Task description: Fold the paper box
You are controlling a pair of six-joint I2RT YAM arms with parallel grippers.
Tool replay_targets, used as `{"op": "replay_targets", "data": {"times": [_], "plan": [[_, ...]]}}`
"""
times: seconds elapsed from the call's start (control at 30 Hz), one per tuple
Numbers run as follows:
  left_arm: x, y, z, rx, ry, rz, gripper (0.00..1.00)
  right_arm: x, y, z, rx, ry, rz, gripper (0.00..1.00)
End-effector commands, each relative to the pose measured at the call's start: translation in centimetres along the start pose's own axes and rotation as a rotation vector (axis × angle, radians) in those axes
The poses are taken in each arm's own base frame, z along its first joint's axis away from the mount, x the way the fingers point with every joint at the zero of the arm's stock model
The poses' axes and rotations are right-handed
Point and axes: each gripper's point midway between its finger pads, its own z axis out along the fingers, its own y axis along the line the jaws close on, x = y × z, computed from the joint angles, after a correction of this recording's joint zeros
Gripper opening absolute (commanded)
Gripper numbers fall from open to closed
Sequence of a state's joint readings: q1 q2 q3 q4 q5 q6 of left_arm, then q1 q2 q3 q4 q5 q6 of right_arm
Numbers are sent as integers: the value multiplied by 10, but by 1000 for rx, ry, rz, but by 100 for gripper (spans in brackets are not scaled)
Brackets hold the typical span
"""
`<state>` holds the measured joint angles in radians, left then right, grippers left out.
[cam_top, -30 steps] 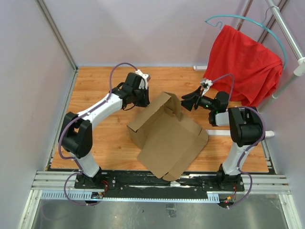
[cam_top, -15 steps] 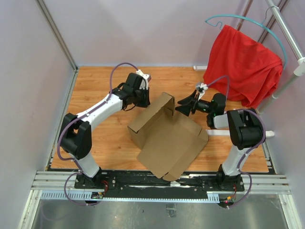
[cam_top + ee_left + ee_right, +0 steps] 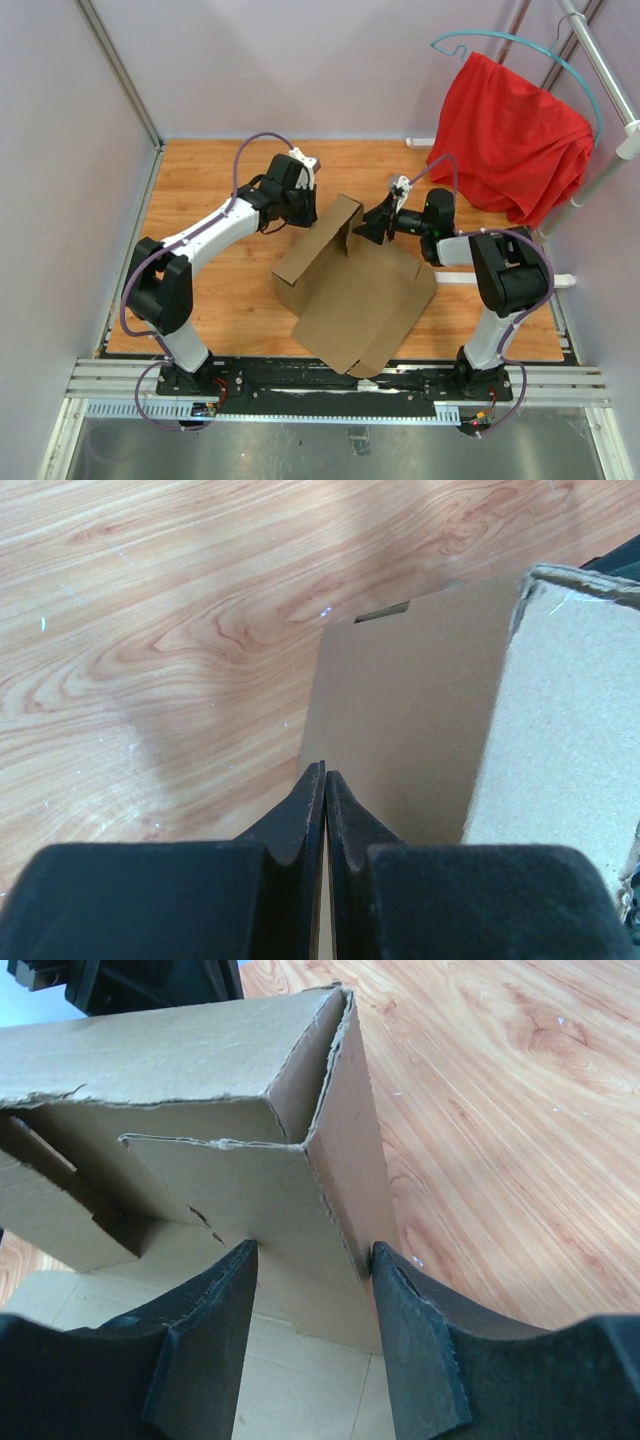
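The paper box (image 3: pixel 355 290) is brown cardboard, partly folded, with a raised back wall and a flat sheet spread toward the near edge. My left gripper (image 3: pixel 305 212) is shut, its tips at the far left side of the raised wall. In the left wrist view its gripper (image 3: pixel 324 770) meets the lower left edge of that wall (image 3: pixel 410 710). My right gripper (image 3: pixel 368 228) is open at the wall's right end. In the right wrist view the gripper (image 3: pixel 312 1250) straddles an upright corner flap of the box (image 3: pixel 200 1060), with the right finger (image 3: pixel 410 1330) touching the flap's edge.
A red cloth (image 3: pixel 510 140) hangs on a teal hanger at the back right, beside a metal rail (image 3: pixel 600 70). The wooden table (image 3: pixel 200 180) is walled on the left and at the back. A white bar (image 3: pixel 560 282) lies by the right arm.
My right gripper has moved left, from clear of the box to around its corner flap. The box has shifted slightly. The left gripper has stayed at the wall.
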<state>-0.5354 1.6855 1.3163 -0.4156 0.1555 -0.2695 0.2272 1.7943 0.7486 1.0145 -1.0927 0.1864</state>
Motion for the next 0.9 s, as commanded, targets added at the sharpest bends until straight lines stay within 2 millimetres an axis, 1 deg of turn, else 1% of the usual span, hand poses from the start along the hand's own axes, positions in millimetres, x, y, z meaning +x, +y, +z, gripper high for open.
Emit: {"op": "replay_targets", "data": {"times": [0.0,0.17,0.3,0.47,0.67,0.8,0.87], "plan": [[-4,-13,-4,38,-7,30,7,-4,-3,17,12,-4,-70,48],[1,-15,0,32,12,42,7,-3,3,28,4,1,-98,43],[0,-14,1,20,9,45,7,-4,5,30,27,8,-121,37],[1,-14,1,17,12,46,7,-6,1,32,70,23,-154,22],[2,-13,2,11,14,48,7,-5,-2,40,125,31,-187,11],[3,-13,3,12,19,46,7,2,1,48,183,54,-211,3],[2,-13,3,9,19,46,7,4,0,50,227,64,-228,1]]}}
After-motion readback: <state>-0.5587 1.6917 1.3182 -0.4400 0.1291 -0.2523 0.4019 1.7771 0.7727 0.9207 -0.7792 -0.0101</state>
